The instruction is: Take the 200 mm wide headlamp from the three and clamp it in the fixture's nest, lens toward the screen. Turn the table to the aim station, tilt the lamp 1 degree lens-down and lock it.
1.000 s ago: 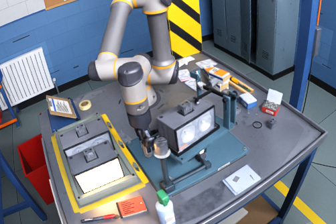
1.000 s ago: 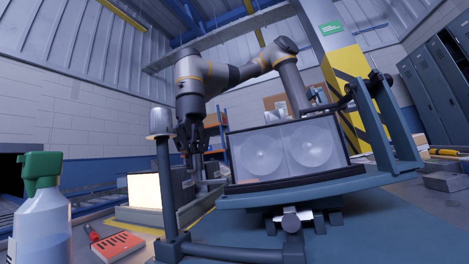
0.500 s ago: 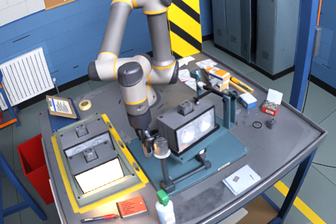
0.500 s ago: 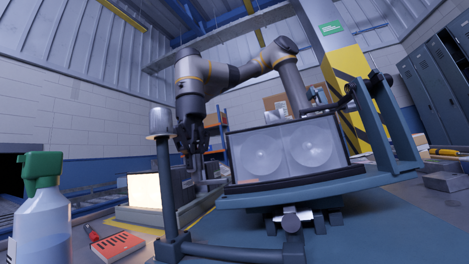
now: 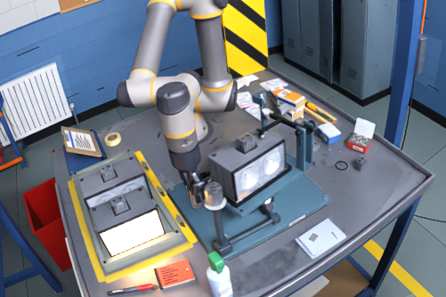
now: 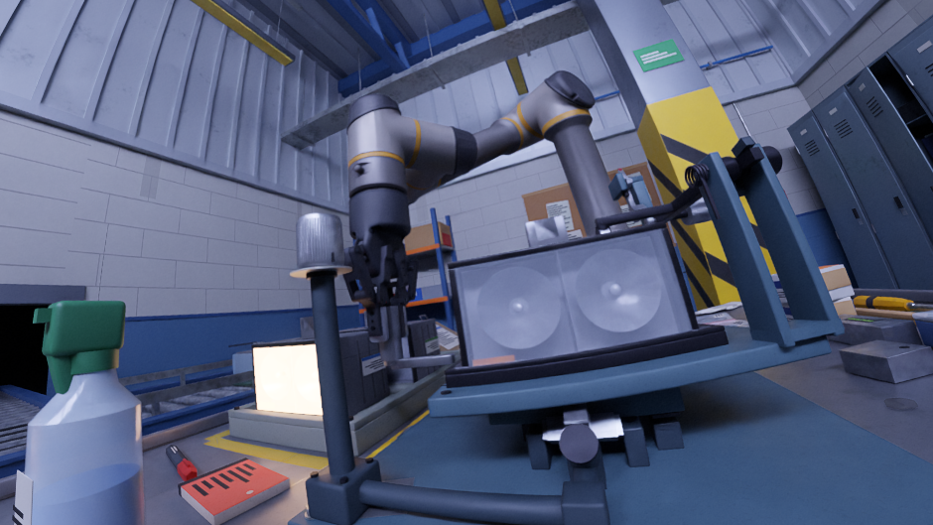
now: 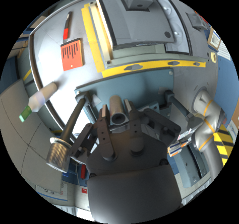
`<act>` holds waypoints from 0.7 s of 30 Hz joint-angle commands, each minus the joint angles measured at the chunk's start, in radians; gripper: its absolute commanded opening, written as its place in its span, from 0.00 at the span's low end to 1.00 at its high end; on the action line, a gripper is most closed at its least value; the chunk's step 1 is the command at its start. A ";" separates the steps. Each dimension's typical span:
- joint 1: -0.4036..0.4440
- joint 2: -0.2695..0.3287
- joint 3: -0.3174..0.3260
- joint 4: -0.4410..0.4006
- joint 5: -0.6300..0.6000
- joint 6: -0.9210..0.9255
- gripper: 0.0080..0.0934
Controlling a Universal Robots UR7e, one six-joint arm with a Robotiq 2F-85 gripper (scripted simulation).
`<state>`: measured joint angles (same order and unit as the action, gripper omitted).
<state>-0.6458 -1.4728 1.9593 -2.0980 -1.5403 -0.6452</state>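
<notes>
In the middle of the bench the blue fixture table (image 5: 269,200) carries the twin-lens headlamp (image 5: 249,166) (image 6: 571,299) in its nest, under the clamp arm (image 5: 283,122) (image 6: 660,213). The lens faces the front edge of the bench. At the table's left side a knurled upright handle (image 7: 118,110) (image 6: 392,334) stands between the fingers of my gripper (image 7: 118,108) (image 5: 194,189) (image 6: 382,313), which is open around it and holds nothing. A post with a knurled knob (image 5: 214,195) (image 6: 320,241) (image 7: 58,154) stands just in front of the gripper.
The yellow-edged tray (image 5: 127,213) on the left holds two other lamps, one with a bright white lens (image 5: 131,231) (image 6: 285,378). A spray bottle (image 5: 218,275) (image 6: 76,423), an orange card (image 5: 175,273) and a red marker (image 5: 131,289) lie at the front edge. Boxes and tools crowd the far right.
</notes>
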 commanded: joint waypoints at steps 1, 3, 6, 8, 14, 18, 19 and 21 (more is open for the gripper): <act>0.000 -0.001 0.000 0.000 0.000 0.000 0.36; 0.000 -0.001 0.000 0.000 0.000 0.000 0.36; 0.000 -0.002 -0.002 0.003 0.000 0.000 0.36; 0.000 -0.006 -0.007 0.011 0.000 0.000 0.36; -0.001 -0.028 -0.034 0.059 0.000 -0.001 0.36; -0.002 -0.045 -0.059 0.101 0.000 -0.002 0.36; -0.003 -0.049 -0.065 0.111 0.000 -0.003 0.36; -0.003 -0.055 -0.076 0.129 0.000 -0.003 0.36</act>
<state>-0.6489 -1.5285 1.8829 -1.9670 -1.5401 -0.6483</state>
